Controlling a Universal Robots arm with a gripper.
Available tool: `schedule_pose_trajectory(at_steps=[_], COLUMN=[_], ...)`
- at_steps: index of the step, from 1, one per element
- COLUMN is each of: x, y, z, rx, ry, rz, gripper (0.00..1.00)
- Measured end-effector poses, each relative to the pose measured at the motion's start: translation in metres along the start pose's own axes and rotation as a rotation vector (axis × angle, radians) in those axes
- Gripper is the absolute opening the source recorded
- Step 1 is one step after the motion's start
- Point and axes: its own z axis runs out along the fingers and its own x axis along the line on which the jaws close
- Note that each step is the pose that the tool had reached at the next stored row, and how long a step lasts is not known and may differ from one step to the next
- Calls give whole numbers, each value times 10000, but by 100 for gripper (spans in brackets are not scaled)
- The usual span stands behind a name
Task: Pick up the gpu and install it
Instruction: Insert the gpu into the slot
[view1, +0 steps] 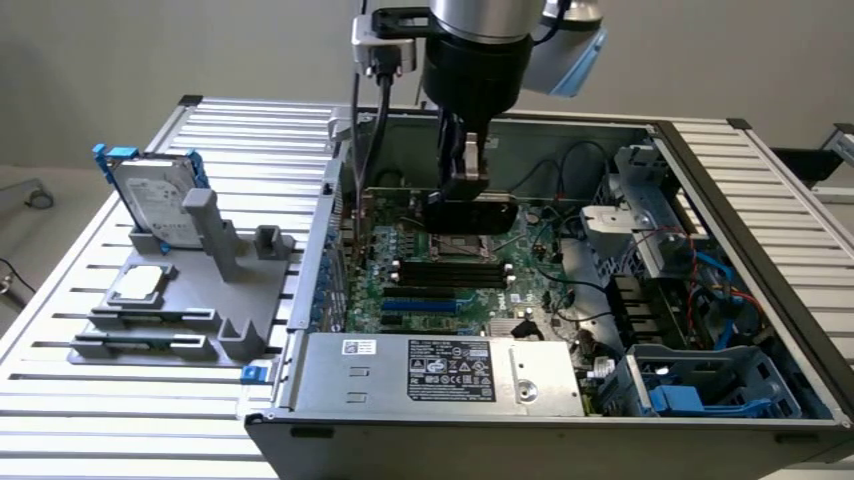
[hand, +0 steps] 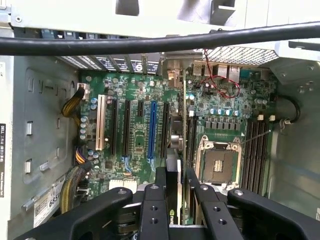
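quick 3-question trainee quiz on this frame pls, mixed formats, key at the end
1. True or false: the gpu lies on the grey fixture.
2. Multiple choice: what do the fingers grip? A) a silver drive with blue rails. B) the gpu. C) a small square silver chip.
3. Fill in: the hard drive stands upright on the grey fixture, to the exterior view's ____ of the open case.

Key: 1 false, it is held inside the open case over the motherboard. 2 B. 3 left.
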Motion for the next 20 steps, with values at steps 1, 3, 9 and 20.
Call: schedule_pose_trajectory(at_steps=[1,3,9,20], x=[16,67,162,197], y=[3,6,20,73], z=[8,29,126,326], rx=[0,1,7,17], ry=[-1,-3,-6,-13], rz=[0,6,86,235], gripper=[26,26,26,26])
